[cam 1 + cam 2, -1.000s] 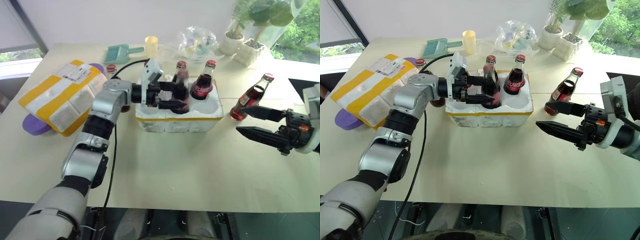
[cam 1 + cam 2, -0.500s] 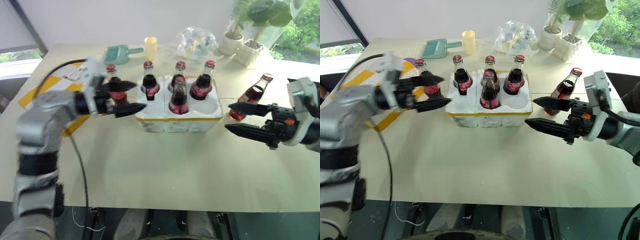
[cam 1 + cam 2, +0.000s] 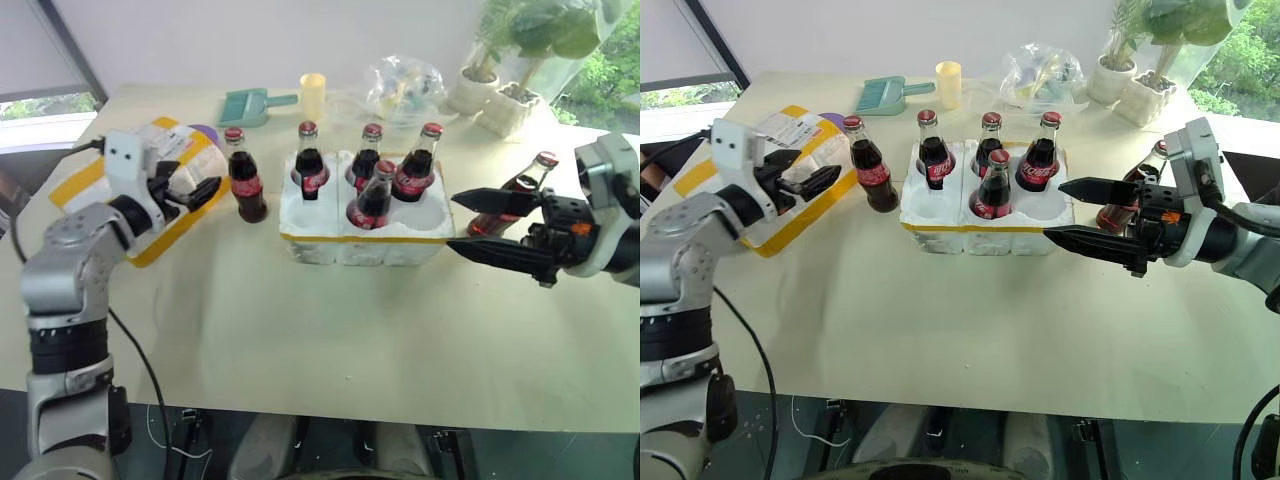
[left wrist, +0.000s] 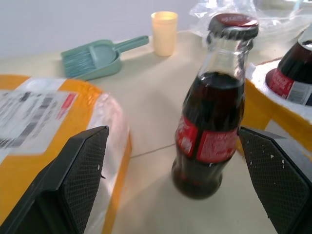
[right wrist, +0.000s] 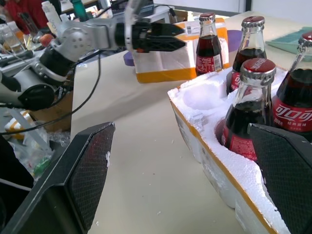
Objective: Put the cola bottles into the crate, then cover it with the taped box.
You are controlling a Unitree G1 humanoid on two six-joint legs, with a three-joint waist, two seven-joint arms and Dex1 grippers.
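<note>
Left of the crate [image 3: 365, 225]: taped box [image 3: 150, 185], left gripper [image 3: 195, 195] spread wide and empty over it, one cola bottle [image 3: 244, 176] standing on the desk [image 3: 330, 340]; four bottles in the crate; right of it, right gripper [image 3: 495, 227] wide open, empty, sixth bottle [image 3: 515, 190] behind.

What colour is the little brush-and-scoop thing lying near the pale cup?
Teal green: the small plastic dustpan shows best in the left wrist view.

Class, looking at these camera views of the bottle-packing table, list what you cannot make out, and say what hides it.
- Bottle right of the crate: right pincer covers its body, head views.
- Taped box label: print too small, and blurred in the left wrist view.
- Plastic bag: contents unreadable, too small.
</note>
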